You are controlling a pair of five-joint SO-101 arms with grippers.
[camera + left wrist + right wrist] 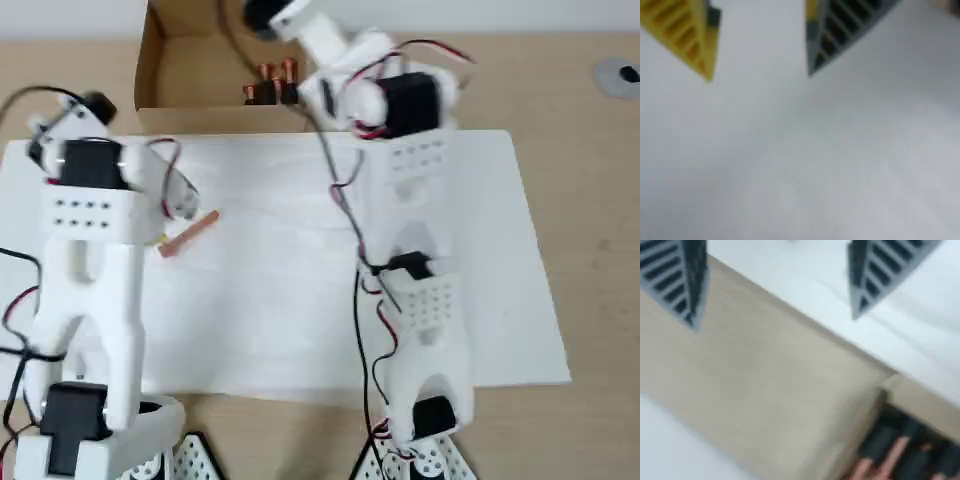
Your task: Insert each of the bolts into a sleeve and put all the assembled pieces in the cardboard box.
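Note:
A copper-coloured bolt [190,235] lies slanted on the white sheet [300,300], just beside my left gripper [168,205]. In the left wrist view that gripper [759,75] is open, its yellow and grey fingertips [702,60] low over bare white sheet with nothing between them. The cardboard box [145,70] stands at the back and holds several black-and-copper assembled pieces [270,85]. My right gripper [275,20] hangs beside the box. In its own view it [774,320] is open and empty above the table and the edge of the white sheet, with the pieces [900,450] off to one side.
The white sheet covers most of the wooden table [590,200]. A small grey round object [615,75] lies at the far right back. Cables [345,190] trail from the right arm across the sheet.

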